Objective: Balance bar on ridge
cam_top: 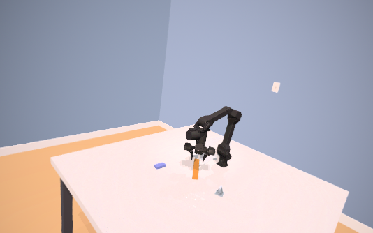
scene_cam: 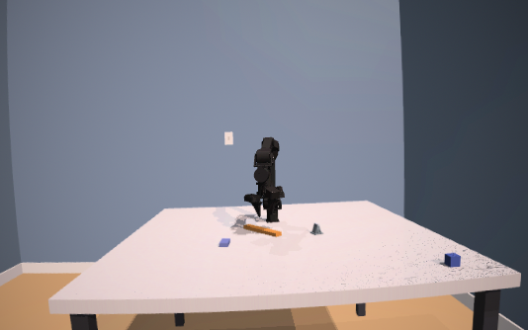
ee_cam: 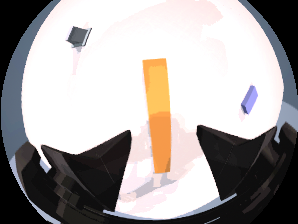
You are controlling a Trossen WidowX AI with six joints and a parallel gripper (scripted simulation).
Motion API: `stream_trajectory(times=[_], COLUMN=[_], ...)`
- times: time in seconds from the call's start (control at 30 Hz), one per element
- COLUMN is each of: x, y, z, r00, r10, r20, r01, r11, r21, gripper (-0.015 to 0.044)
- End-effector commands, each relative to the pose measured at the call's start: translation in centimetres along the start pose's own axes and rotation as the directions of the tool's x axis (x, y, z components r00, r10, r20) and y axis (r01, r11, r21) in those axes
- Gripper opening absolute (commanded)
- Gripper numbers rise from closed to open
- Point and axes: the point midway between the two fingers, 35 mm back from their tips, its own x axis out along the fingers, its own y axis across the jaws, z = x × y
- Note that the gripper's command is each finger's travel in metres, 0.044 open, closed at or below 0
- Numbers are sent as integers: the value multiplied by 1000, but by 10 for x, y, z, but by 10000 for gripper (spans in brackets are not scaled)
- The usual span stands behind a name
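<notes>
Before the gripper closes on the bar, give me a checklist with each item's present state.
1. Gripper open, holding nothing: ok.
2. Orange bar lying flat on the table: ok.
3. Bar runs lengthwise through the gap between the fingers, one finger on each side: ok.
4. Fingers low enough to grasp the bar: cannot tell.
5. Ridge standing apart from the bar, nothing on it: ok.
6. Blue blocks away from the bar and ridge: ok.
</notes>
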Motion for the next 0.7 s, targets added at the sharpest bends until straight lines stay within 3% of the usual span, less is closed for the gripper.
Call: stream_trajectory(times=[0.0, 0.27, 0.67], x=[3, 44, 50], y=[1, 2, 2], z=[0, 0, 0], r00=[1000, 1000, 1000], r10=[12, 12, 12], r20=[-1, -1, -1], r01=[-12, -12, -12], r11=[1000, 1000, 1000], r21=[-16, -16, -16], gripper=[315, 315, 315])
